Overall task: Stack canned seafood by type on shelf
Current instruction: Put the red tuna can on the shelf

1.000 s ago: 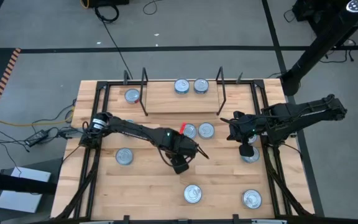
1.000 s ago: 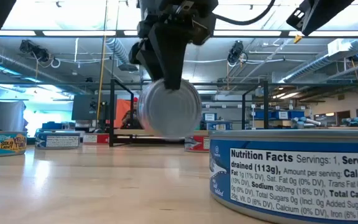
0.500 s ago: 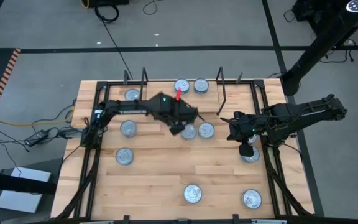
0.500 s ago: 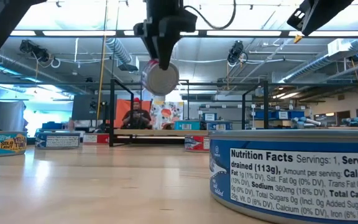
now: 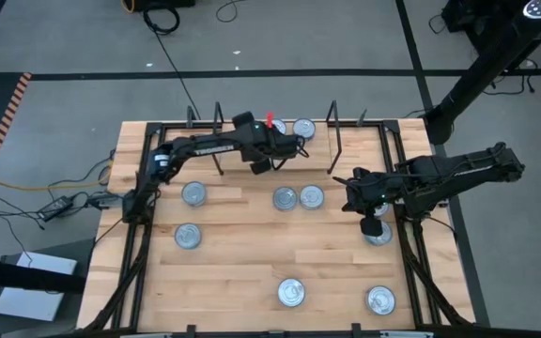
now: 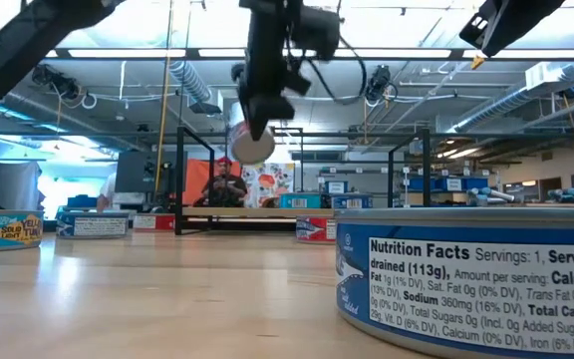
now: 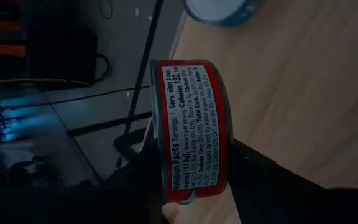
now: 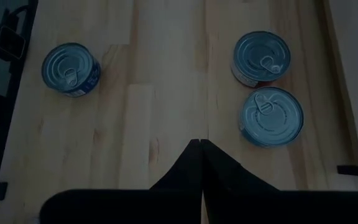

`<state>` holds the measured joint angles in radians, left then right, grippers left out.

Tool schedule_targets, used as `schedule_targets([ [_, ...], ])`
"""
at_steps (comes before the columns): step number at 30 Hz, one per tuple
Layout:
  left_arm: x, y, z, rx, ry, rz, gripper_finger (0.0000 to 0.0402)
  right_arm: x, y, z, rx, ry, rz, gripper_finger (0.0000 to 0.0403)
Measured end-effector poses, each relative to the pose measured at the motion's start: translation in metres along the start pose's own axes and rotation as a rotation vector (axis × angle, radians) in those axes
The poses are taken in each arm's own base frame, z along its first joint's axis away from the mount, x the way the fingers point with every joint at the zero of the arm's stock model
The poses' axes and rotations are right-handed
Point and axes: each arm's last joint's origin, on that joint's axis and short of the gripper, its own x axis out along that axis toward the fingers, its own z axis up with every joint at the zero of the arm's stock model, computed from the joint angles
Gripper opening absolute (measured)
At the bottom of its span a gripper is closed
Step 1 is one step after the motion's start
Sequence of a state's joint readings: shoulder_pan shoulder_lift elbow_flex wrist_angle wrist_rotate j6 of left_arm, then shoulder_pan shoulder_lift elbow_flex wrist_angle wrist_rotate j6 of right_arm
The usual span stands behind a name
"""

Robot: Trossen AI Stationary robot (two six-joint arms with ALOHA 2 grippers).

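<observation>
**A:** Where is the left claw [image 5: 272,150]?

**B:** It reaches over the shelf [image 5: 252,155], the light-wood board between two black wire end frames at the far side of the tabletop [image 5: 242,272]. It is pinching a red-labelled tin [image 7: 188,132]; the wrist view shows the two dark fingers [image 7: 253,171] pressed against the tin's flat faces, with the nutrition label turned to the camera. In the low view the same tin [image 6: 252,140] hangs tilted in the air, clear of the wood.

**A:** Is anything on the shelf?

**B:** One tin on the shelf [image 5: 303,129] sits just beside the claw, near the right end frame. A second seems to lie under the claw, mostly hidden.

**A:** And the other tins?

**B:** A pair of tins [image 5: 298,198] stands touching in the middle of the tabletop, in front of the shelf. Two lie on the left side [image 5: 193,193] [image 5: 188,236], two at the near edge [image 5: 291,292] [image 5: 380,300], and two lie below the right arm [image 5: 378,235]. A blue-labelled tin [image 6: 471,274] fills the near corner of the low view.

**A:** The right claw [image 5: 369,223]?

**B:** It hangs over the right side of the tabletop, fingers [image 8: 188,168] pressed together and holding nothing, looking toward the middle pair and a blue tin farther off [image 8: 71,69].
</observation>
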<state>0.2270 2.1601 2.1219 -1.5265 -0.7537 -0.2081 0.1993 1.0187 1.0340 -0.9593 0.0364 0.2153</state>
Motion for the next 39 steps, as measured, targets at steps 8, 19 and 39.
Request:
schedule_targets([
  [8,0.047,-0.003,0.014,0.076,0.08,0.014,0.0146,0.0,-0.001,0.0,0.051,-0.007,-0.022,0.0006],
  [19,0.073,0.001,0.021,0.063,0.119,-0.049,0.0146,0.0,0.0,0.001,0.081,-0.014,-0.022,0.0006],
  [39,0.091,-0.003,0.024,0.091,0.144,-0.109,0.0156,0.0,0.0,0.001,0.081,-0.014,-0.021,0.0006],
])
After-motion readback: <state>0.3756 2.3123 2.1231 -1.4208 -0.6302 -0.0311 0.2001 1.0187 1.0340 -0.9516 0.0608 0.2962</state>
